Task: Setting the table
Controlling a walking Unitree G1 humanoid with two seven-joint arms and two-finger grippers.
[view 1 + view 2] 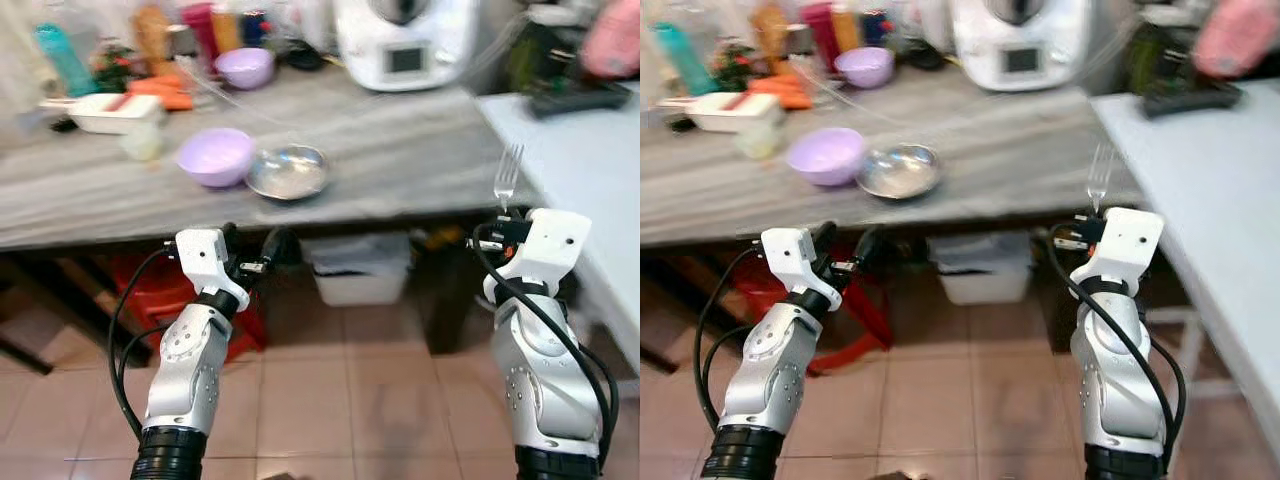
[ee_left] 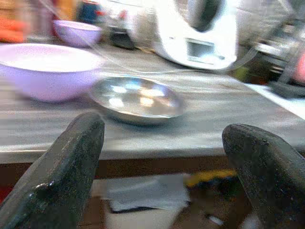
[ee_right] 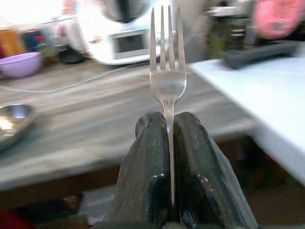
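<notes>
My right gripper (image 1: 503, 214) is shut on a silver fork (image 1: 508, 176), tines up, held in front of the grey table's edge; in the right wrist view the fork (image 3: 167, 71) stands upright between the black fingers (image 3: 147, 181). The left gripper (image 1: 258, 250) is open and holds nothing, just in front of the table's front edge. Its fingers (image 2: 66, 162) frame a steel bowl (image 2: 137, 99). On the grey table (image 1: 400, 160) the steel bowl (image 1: 288, 172) sits next to a lilac bowl (image 1: 216, 156).
A white table (image 1: 590, 170) stands at the right. A white kitchen machine (image 1: 405, 40), a second lilac bowl (image 1: 245, 67), a white tray (image 1: 110, 112), bottles and jars crowd the back. Under the grey table are a white bin (image 1: 360, 268) and a red object (image 1: 170, 290).
</notes>
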